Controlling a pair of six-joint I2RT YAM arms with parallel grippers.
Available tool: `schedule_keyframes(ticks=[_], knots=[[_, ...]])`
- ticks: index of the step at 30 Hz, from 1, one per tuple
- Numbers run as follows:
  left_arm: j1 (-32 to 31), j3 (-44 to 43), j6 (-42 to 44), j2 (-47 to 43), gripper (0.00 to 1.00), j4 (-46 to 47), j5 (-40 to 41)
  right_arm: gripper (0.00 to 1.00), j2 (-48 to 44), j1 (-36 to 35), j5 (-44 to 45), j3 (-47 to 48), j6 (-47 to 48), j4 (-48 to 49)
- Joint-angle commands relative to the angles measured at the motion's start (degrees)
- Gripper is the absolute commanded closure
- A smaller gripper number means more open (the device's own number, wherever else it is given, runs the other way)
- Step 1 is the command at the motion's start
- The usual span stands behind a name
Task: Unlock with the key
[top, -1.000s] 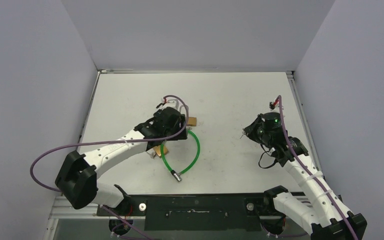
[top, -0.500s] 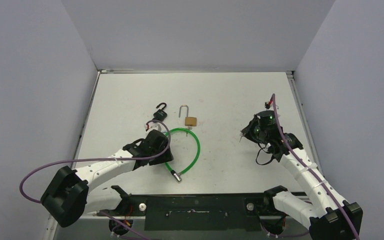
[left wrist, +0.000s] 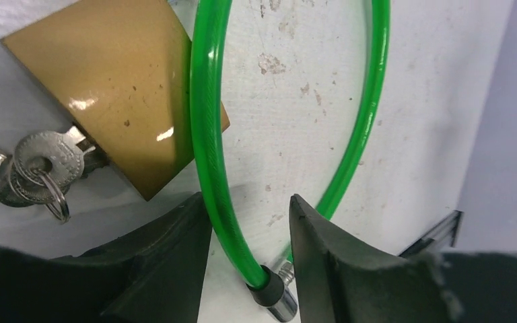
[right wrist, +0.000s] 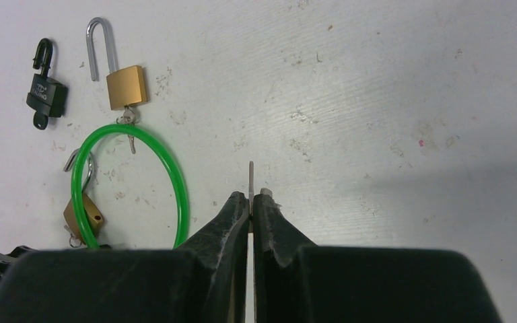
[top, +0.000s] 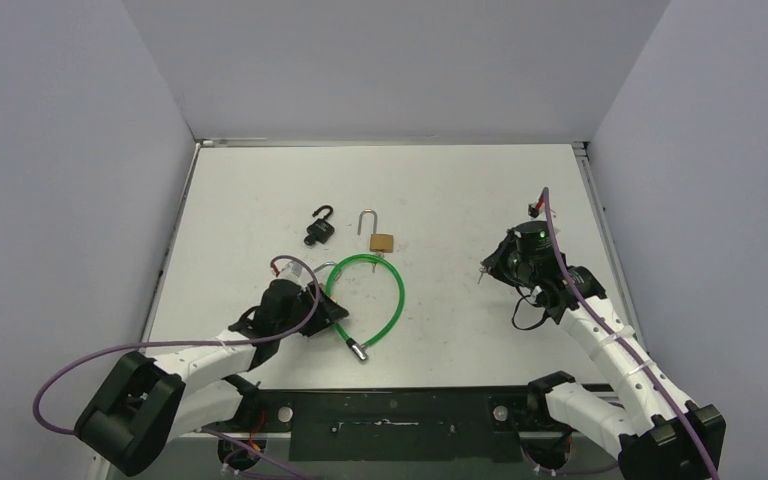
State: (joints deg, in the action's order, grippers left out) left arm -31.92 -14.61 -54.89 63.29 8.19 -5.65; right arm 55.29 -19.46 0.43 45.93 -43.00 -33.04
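My right gripper (top: pixel 493 266) is shut on a small silver key (right wrist: pixel 251 176), whose blade sticks out past the fingertips (right wrist: pixel 264 202), above bare table. My left gripper (top: pixel 332 318) is open and low over the table, its jaws (left wrist: pixel 249 222) standing either side of the green cable lock (left wrist: pixel 209 134) near its metal end (left wrist: pixel 283 306). A brass padlock (left wrist: pixel 118 94) with a bunch of keys (left wrist: pixel 37 165) lies just beyond the left jaw. It also shows in the right wrist view (right wrist: pixel 82 214).
A black padlock (top: pixel 320 228) with an open shackle and a second brass padlock (top: pixel 380 241) with a raised shackle lie beyond the green loop (top: pixel 397 295). Grey walls close the table on three sides. The arm bases stand at the near edge.
My left arm has pulled back from over the padlocks towards the near edge and come down at the green cable, uncovering the black and brass padlocks. My right gripper shifted slightly, still holding the key.
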Motion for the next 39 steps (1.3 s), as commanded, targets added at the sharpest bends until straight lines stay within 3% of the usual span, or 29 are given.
schedule_keyframes(ticks=[1,7,11,13,16,19,23,29,39], knots=[[2.9,8.1,-5.9,0.6,0.57,18.1,-6.6,1.0,0.2,0.3,-1.6,1.9,0.8,2.0],[5.8,13.7,-10.0,3.7,0.7,30.9,-9.0,1.0,0.8,0.3,-1.7,3.0,1.4,1.6],[6.3,13.1,-9.0,5.0,0.97,33.5,-9.5,1.0,1.3,0.3,-1.7,3.8,1.7,1.5],[6.7,11.4,-7.9,3.7,1.0,32.5,-10.2,1.0,1.5,0.3,-1.6,4.1,1.8,1.4],[6.7,6.1,-4.0,-1.4,1.0,22.8,-9.3,1.0,1.4,0.3,-1.3,4.6,2.0,1.2],[6.7,-3.0,3.2,-7.2,1.0,6.0,-5.6,1.0,1.1,0.3,-0.9,4.6,2.0,1.0],[6.6,-14.2,10.7,-9.2,1.0,-7.5,-1.6,1.0,0.7,0.4,-0.7,4.6,2.0,1.0],[4.7,-28.2,17.2,-5.4,1.0,-22.9,7.3,1.0,0.7,0.4,1.0,4.7,1.9,1.4],[-10.2,-49.4,18.9,10.4,1.0,-47.5,36.8,1.0,0.3,0.5,1.1,3.5,0.8,2.7]])
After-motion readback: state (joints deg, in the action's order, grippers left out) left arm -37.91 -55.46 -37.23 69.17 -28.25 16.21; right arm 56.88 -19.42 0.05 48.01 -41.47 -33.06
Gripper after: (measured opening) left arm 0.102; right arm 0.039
